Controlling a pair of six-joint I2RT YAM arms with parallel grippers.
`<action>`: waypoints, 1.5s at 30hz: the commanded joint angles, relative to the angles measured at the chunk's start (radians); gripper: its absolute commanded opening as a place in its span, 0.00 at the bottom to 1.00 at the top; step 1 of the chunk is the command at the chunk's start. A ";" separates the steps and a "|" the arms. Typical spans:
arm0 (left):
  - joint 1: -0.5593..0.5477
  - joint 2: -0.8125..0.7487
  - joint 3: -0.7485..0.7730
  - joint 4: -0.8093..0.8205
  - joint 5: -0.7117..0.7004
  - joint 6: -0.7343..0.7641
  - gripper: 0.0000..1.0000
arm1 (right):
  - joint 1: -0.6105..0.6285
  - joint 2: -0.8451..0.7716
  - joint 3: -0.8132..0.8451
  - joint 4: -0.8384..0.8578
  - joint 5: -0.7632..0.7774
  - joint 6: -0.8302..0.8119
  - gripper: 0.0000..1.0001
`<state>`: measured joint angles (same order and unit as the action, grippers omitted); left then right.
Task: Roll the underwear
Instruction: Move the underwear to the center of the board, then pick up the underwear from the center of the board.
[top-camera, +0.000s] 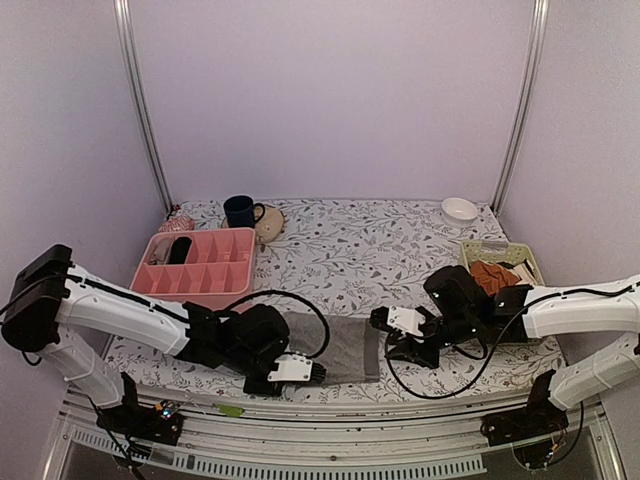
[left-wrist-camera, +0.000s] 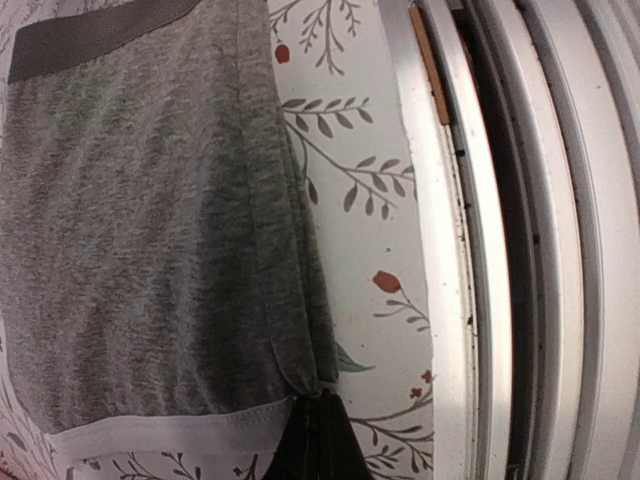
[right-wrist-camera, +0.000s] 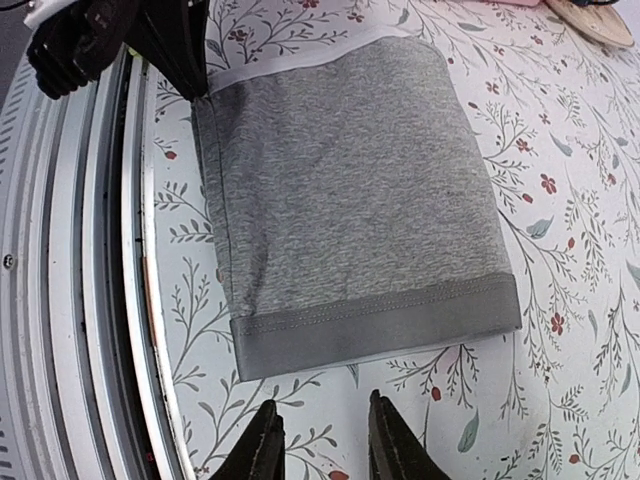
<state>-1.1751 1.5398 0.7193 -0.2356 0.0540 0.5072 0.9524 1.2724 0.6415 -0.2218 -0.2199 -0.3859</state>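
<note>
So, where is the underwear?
Top view: the underwear lies on the table at its near edge, between the left gripper, pinching its hem corner, and the open right gripper by its waistband.

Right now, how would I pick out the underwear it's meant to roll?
On the flowered table, look at the near edge, between the left gripper and the right gripper. The underwear lies flat there: a grey rectangle, darker waistband at one end, pale trim at the other. It is the only grey cloth; the pink tray behind is a divided box.
</note>
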 joint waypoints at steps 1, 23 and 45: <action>0.011 -0.030 -0.041 -0.041 0.035 0.017 0.00 | 0.047 0.018 -0.011 0.036 -0.043 -0.011 0.31; 0.033 -0.053 -0.064 -0.019 0.046 0.024 0.00 | 0.217 0.324 0.061 0.152 0.026 -0.085 0.34; 0.058 -0.113 -0.054 -0.014 0.090 0.024 0.00 | 0.217 0.334 0.109 0.012 -0.016 -0.014 0.00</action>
<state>-1.1366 1.4845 0.6666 -0.2516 0.1024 0.5388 1.1641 1.6230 0.7326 -0.1127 -0.1551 -0.4229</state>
